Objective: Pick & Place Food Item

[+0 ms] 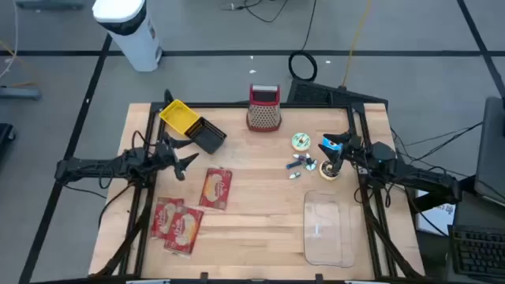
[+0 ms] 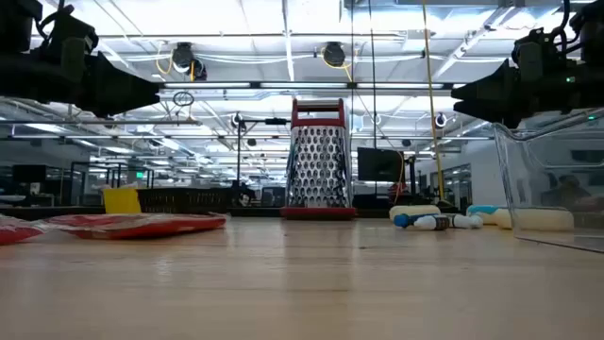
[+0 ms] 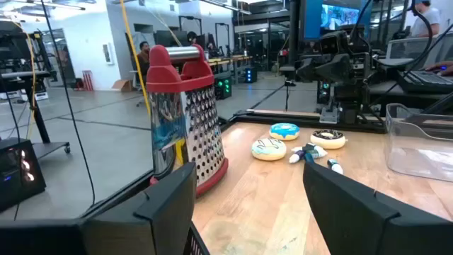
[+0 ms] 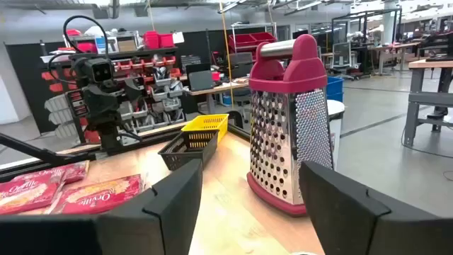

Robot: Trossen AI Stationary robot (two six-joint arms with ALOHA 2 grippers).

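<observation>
Three red food packets lie flat on the table at the near left: one (image 1: 216, 188) alone, two (image 1: 177, 223) side by side. Toy donuts lie at the far right: a white one (image 1: 301, 141), a blue one (image 1: 330, 143) and a tan one (image 1: 329, 174). A clear plastic container (image 1: 327, 230) stands at the near right. My left gripper (image 1: 188, 161) hovers open above the table, left of the single packet and beyond it. My right gripper (image 1: 334, 158) hovers open over the donuts. Nothing is between the fingers of either.
A red-topped metal grater (image 1: 264, 108) stands upright at the far middle. A yellow basket (image 1: 180, 116) and a black basket (image 1: 208, 136) sit at the far left. Small blue and white pieces (image 1: 300, 164) lie beside the donuts. Bare wood lies in the table's middle.
</observation>
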